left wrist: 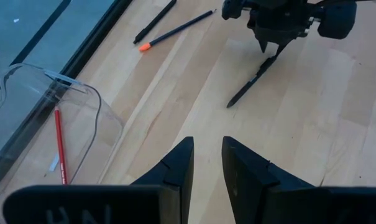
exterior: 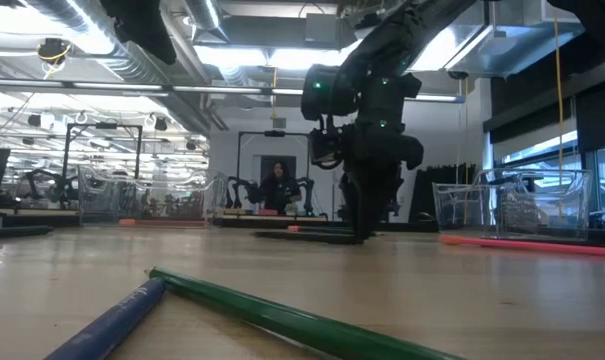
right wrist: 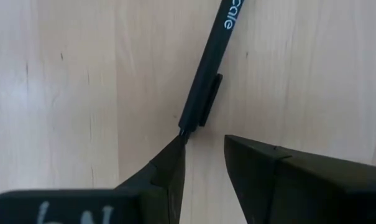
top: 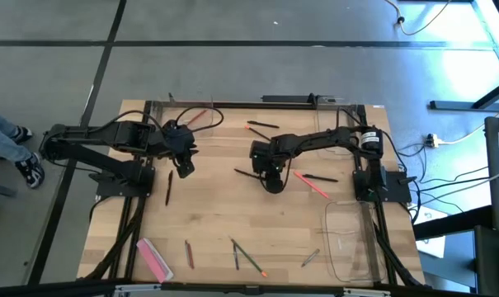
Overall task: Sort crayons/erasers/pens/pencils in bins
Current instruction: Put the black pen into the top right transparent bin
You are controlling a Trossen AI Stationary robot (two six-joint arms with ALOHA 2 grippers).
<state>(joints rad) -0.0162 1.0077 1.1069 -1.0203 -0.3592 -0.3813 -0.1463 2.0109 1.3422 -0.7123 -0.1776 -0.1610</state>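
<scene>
Above the table, the high view places the right gripper (top: 271, 179) at mid-table over a black pen (top: 251, 174), with the left gripper (top: 184, 153) near the left rear and a clear bin (top: 348, 239) at the front right. At table level, the right gripper (exterior: 367, 210) stands low over the wood. Past the left gripper (left wrist: 207, 163), jaws parted and empty, another bin (left wrist: 82, 112) holds a red pencil (left wrist: 60, 146). Close up, the right gripper (right wrist: 203, 155) is parted, one fingertip touching the pen (right wrist: 206, 74) end, nothing clamped.
</scene>
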